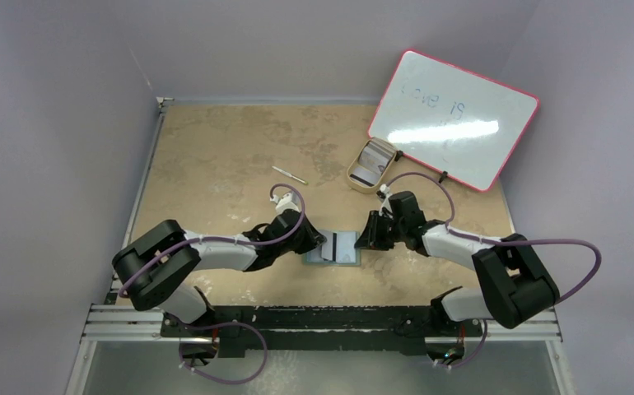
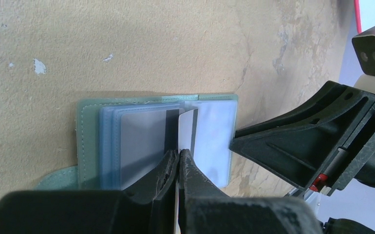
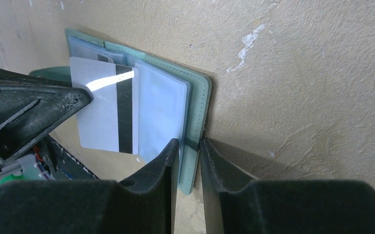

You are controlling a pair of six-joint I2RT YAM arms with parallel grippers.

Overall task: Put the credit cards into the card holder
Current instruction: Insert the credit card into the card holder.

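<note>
Step now: sliding one credit card (image 2: 188, 127) into open card holder (image 2: 90, 146), lying flat on counter (image 1: 215, 148) between both arms. Left jaws shut tight on card, holding it tilted over holder's middle. Can't tell if card's tip is in pocket yet. Right jaws nearly closed, about to pinch holder's outer edge, probably to steady it. Next: line card up with pocket mouth, push gently. Whiteboard (image 1: 454, 119) reads "Love is". Card shows dark stripe, no words.

Grey-green card holder (image 3: 201, 97) with pale blue inside; white card (image 3: 100, 117), dark stripe.
</note>
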